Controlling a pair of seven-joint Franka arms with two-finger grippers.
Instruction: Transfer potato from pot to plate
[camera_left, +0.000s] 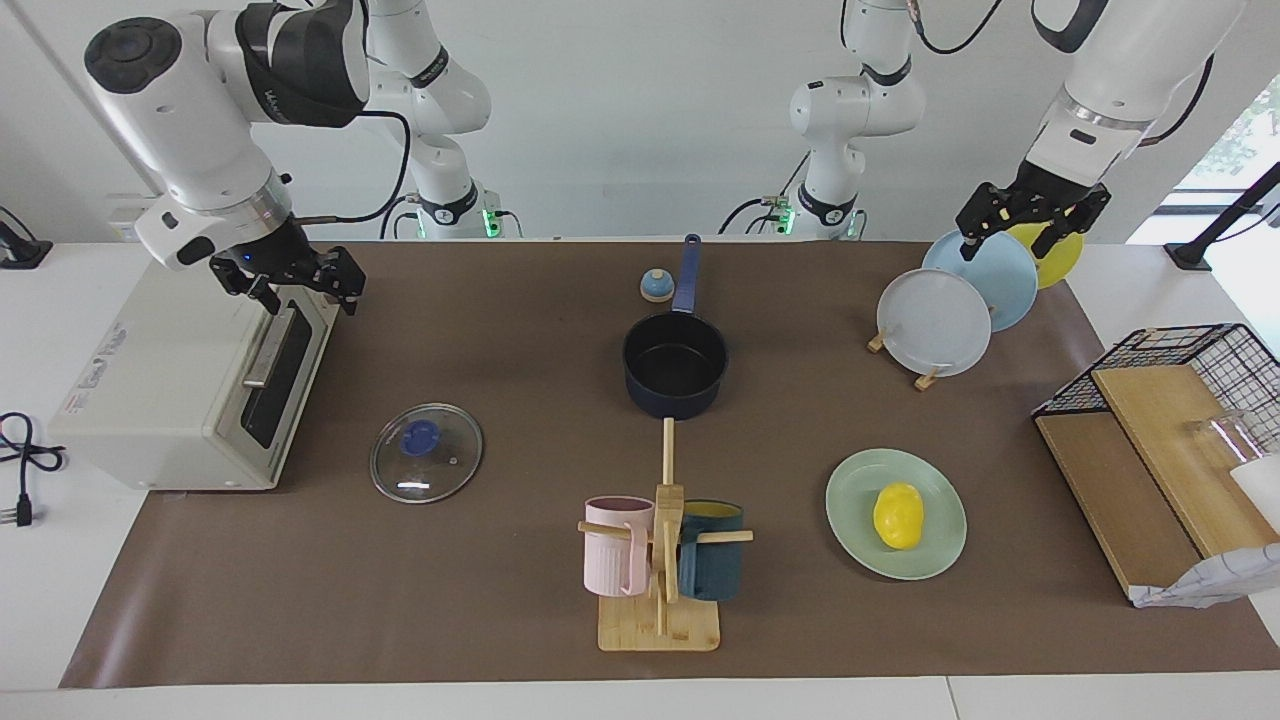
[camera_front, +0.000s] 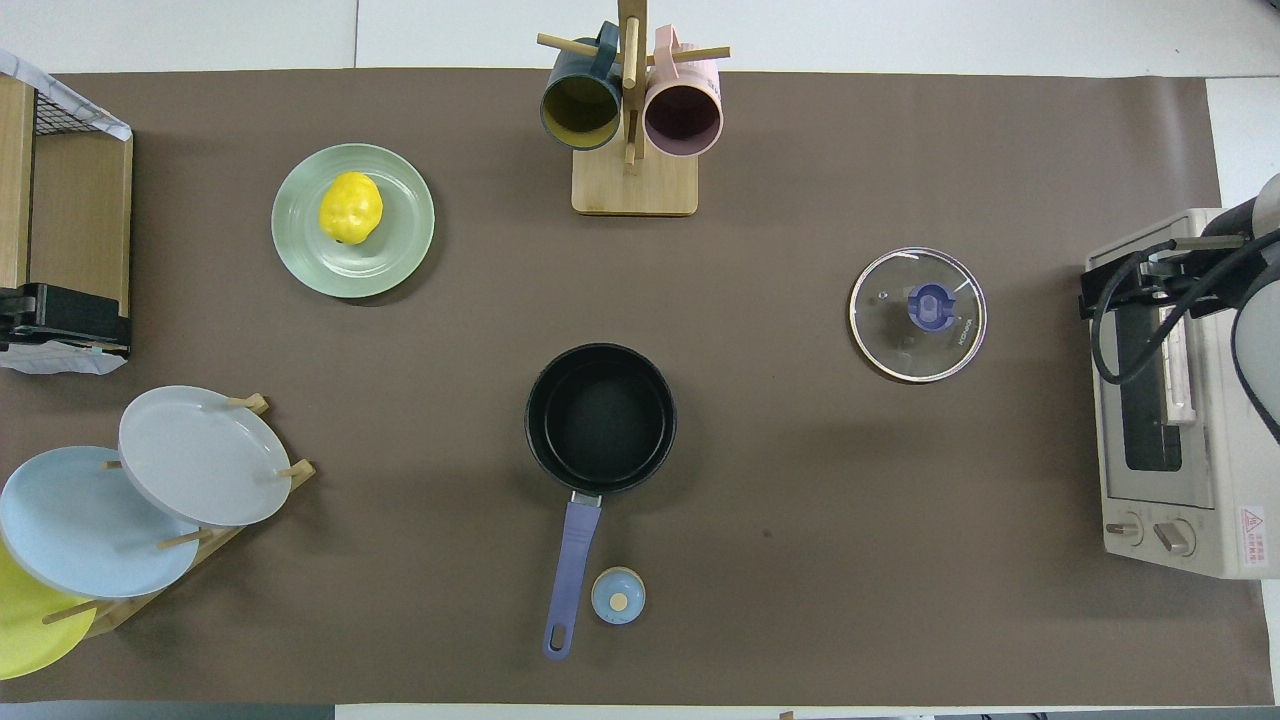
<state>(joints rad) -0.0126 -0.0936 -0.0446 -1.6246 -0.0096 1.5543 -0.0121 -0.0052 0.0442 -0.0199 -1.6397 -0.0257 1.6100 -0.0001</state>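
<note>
potato (camera_left: 898, 515) on plate (camera_left: 940, 548), lid lettering illegible

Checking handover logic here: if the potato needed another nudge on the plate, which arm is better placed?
Probably the left gripper: open, near the plate rack at the plate's end. The right gripper waits over the toaster oven.

Matt brown paper-like cover (camera_left: 500, 600) over a smooth white bench (camera_left: 500, 700). Smooth, faintly glossy yellow potato (camera_left: 898, 515) on a matt mint plate (camera_left: 940, 545). Dark pot (camera_left: 675, 365) with a dull black inside and a satin blue handle (camera_front: 573, 570). Clear, shiny glass lid (camera_left: 427, 466) with a blue plastic knob. Pale unvarnished wood for the mug stand (camera_left: 658, 622) and plate rack (camera_front: 200, 540). Black wire basket (camera_left: 1190, 345). Cream painted-metal oven (camera_left: 170, 400).
</note>
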